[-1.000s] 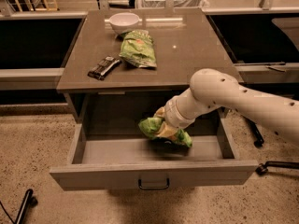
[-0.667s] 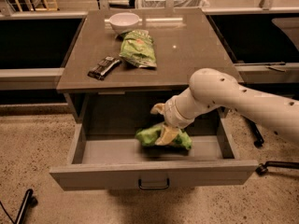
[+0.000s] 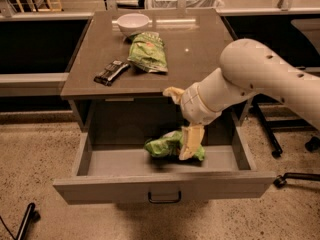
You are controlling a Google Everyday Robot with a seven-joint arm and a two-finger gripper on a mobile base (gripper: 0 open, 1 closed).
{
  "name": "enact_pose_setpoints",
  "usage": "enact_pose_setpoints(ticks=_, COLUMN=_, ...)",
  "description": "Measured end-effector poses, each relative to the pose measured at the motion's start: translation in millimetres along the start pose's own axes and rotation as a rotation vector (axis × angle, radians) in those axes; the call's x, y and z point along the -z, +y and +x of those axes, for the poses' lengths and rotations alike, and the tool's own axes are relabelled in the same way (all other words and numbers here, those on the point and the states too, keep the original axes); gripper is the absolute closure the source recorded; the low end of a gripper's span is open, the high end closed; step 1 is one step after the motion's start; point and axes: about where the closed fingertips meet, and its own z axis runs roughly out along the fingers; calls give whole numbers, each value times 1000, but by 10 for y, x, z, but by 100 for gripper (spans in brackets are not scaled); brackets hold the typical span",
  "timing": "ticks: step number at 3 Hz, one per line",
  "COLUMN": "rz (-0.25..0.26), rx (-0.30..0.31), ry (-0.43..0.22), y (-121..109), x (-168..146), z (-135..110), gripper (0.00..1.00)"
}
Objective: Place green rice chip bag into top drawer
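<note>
My pincer point(image 3: 177, 123) hangs over the top drawer point(image 3: 165, 186), which is pulled out wide. The pincer is open. One finger point(image 3: 171, 92) sticks up by the edge of the table point(image 3: 200, 59). The other finger point(image 3: 191, 143) points down into the drawer.

The green rice chip bag point(image 3: 161, 146) lies on the drawer floor, near the middle. It is puffy and crinkled. My lower finger hides the right part of the bag, and I cannot tell if it touches it. I am not holding the bag.

My big white arm point(image 3: 270, 79) comes in from the right. On the table sit a white bowl point(image 3: 133, 23) at the back, a paler green bag point(image 3: 147, 52) just in front of it, and a dark snack bar point(image 3: 111, 72) to that bag's left. The drawer front has a small dark handle point(image 3: 164, 199).
</note>
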Motion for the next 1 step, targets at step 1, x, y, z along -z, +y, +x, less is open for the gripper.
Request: enact_pose_setpoints(ticks=1, rz=-3, rx=1, ry=1, y=7, x=-3, z=0, gripper=0)
